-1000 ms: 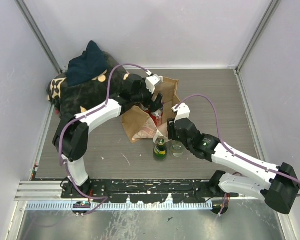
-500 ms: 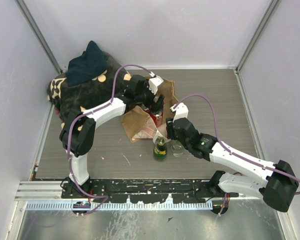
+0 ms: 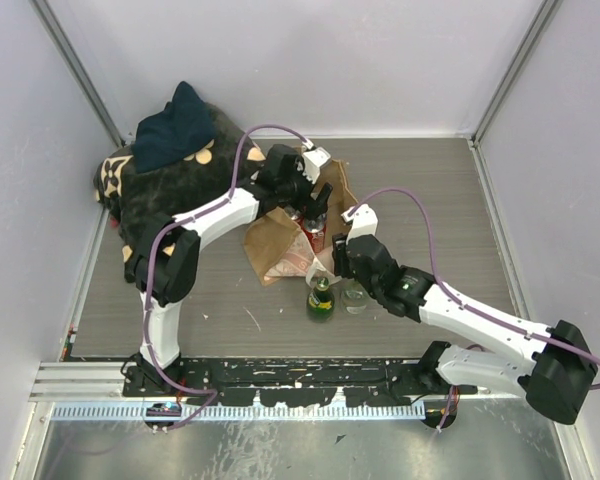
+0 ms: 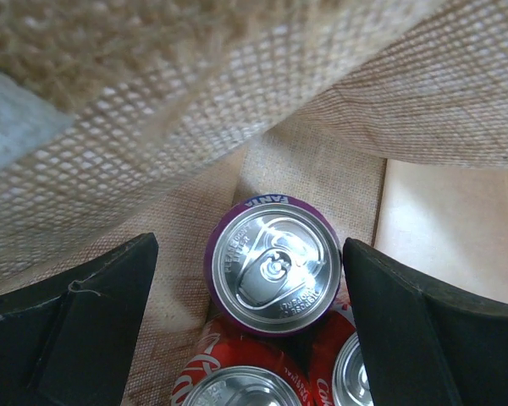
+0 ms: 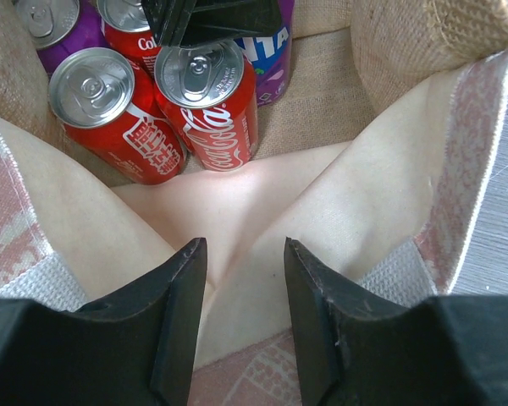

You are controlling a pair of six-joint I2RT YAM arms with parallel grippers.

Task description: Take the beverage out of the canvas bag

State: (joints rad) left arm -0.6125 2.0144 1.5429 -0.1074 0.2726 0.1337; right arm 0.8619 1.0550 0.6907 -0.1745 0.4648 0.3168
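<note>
Currently, the tan-brown canvas bag (image 3: 272, 245) of coarse open-weave fabric sits about the middle of the grey wood-grain desk (image 3: 430, 200), its mouth gaping and its boxy sides slumped and creased. The left hand (image 4: 248, 254) reaches down into it with its black, wedge-shaped fingers (image 4: 76, 330) spread wide apart, one on each side of an upright purple aluminium drink can (image 4: 273, 266) and touching nothing. The can's round, brushed-silver lid and pull tab face straight up, and it stands on the bag's woven floor against the burlap wall. Just beside it, toward the desk's near edge, stand two red cola cans (image 5: 118, 118) with white lettering, glossy and cylindrical, packed side by side and touching. Another purple can (image 5: 42, 25) is tucked at the bag's side. The right hand (image 5: 245, 249) is at the bag's near rim, its two black fingers (image 5: 178, 313) part open, with a raised fold of smooth cream fabric between them. On each side of that fold runs a band of nubby weave carrying a faded pinkish print. Outside the bag, near the desk's near edge, a dark green glass bottle (image 3: 321, 298) stands upright just beside a small clear glass jar (image 3: 356, 297). At the far left corner lies a soft black bag with tan pattern (image 3: 170, 190), with a crumpled dark blue cloth (image 3: 175, 125) heaped on top.
</note>
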